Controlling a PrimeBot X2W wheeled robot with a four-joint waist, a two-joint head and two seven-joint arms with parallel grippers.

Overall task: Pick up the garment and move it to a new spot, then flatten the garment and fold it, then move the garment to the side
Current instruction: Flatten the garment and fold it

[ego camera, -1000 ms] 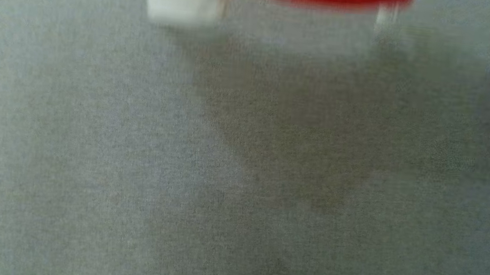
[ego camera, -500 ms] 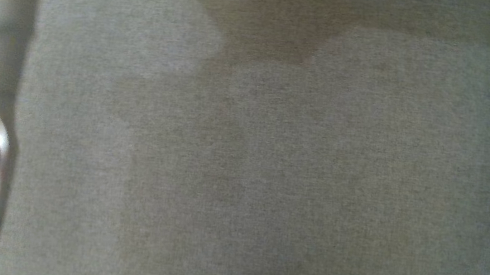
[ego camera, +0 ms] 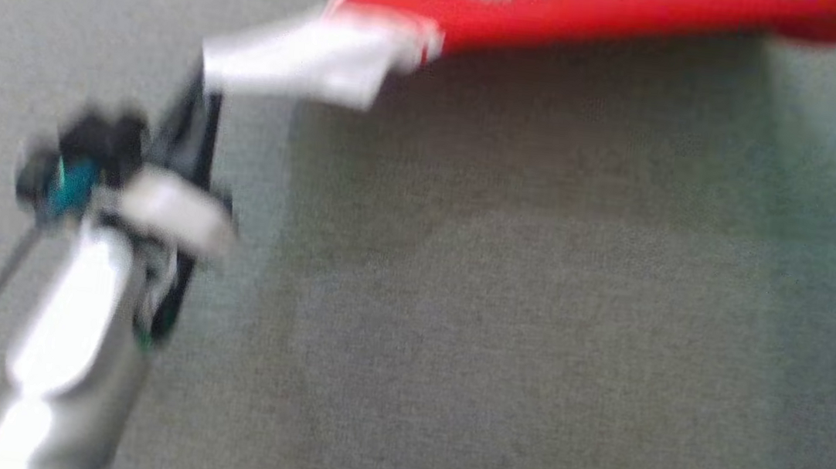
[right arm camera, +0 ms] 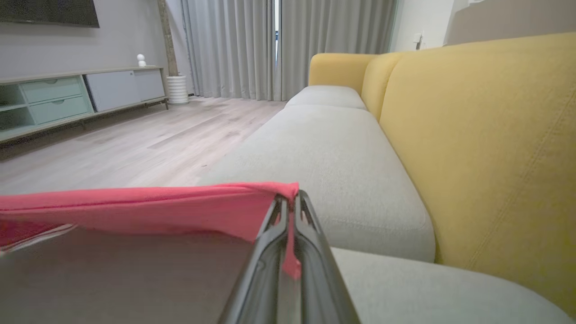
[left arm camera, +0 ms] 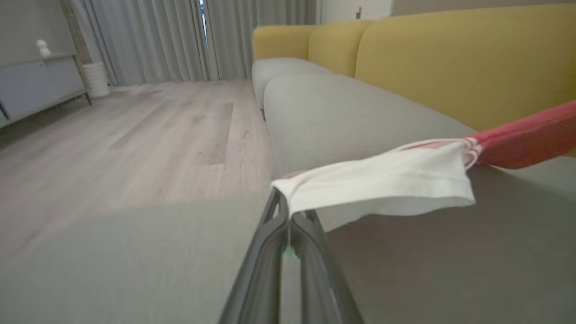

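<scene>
ok so: red cloth garment with white sleeve (ego camera: 605, 9) hanging stretched between both grippers, floating just above grey fabric sofa seat (ego camera: 454, 331). left gripper (left arm camera: 285, 210) pinching white sleeve hem, fingers pressing together on cloth. right gripper (right arm camera: 290, 204) clamping red edge, scrap of fabric poking down between fingers. looking light and floppy, sagging mid-span, so probably bunching when lowered. hems and corners seeming best grab spots; thin pinch maybe slipping.

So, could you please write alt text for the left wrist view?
The left gripper, fingers shut, pinches the white sleeve of a red garment held above a grey sofa seat. At right rise yellow back cushions, at left wooden floor.
</scene>
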